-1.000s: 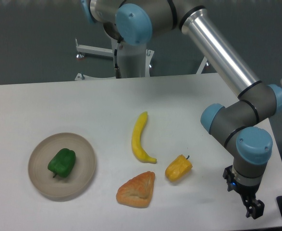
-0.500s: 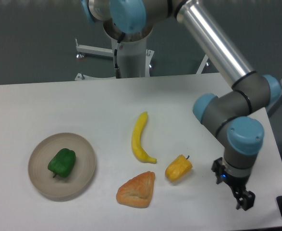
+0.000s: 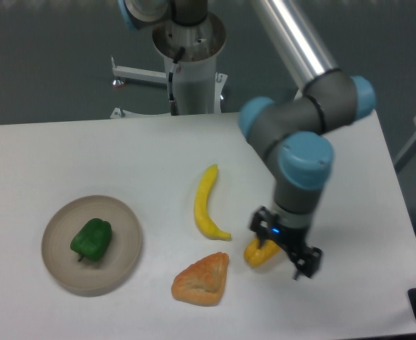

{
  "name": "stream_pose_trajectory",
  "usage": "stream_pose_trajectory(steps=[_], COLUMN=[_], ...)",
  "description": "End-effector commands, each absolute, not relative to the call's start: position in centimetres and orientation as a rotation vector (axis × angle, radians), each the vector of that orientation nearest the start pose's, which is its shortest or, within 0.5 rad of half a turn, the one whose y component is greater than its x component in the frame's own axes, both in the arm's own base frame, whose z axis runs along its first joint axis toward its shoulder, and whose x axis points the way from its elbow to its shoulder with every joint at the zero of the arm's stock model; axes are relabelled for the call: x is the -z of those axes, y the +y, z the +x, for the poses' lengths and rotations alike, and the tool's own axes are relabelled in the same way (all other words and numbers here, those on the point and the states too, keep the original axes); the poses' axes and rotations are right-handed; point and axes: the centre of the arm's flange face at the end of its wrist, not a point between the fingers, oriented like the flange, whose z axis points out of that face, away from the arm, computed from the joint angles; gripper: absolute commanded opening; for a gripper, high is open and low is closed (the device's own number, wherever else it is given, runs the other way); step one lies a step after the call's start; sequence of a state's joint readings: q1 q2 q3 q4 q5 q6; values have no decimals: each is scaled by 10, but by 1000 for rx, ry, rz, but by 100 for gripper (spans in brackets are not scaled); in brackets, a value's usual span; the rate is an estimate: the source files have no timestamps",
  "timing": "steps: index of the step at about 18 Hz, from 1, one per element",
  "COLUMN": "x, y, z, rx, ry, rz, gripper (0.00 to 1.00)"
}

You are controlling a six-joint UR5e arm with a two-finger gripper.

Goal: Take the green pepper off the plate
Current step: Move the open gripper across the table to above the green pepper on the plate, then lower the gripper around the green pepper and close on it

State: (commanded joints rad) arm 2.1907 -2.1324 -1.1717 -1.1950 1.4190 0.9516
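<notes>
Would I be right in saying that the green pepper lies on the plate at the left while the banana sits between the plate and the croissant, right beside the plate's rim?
Not quite. The green pepper does lie on the plate at the left, but the camera view shows the banana well apart from the rim, above the croissant.

Glossy fruit, matt dish

My green pepper [image 3: 91, 239] shines like smooth plastic; the plate [image 3: 125, 225] looks dull beige; the desk [image 3: 66, 163] is smooth matt white.
</notes>
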Motion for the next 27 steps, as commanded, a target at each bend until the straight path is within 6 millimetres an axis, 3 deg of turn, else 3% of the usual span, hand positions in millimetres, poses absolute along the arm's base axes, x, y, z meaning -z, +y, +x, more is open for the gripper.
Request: stream_pose_trajectory(steps=[5, 9, 12, 14, 21, 27], x=[-391, -362, -352, -340, -317, -288], y=[677, 675, 676, 676, 678, 694], z=[-232, -176, -144, -119, -71, -36], rx=[55, 144, 148, 165, 184, 176], ry=[283, 149, 20, 15, 47, 119], rz=[-2854, -2874, -2843, -2849, -2858, -2837], gripper=[100, 100, 100, 100, 100, 100])
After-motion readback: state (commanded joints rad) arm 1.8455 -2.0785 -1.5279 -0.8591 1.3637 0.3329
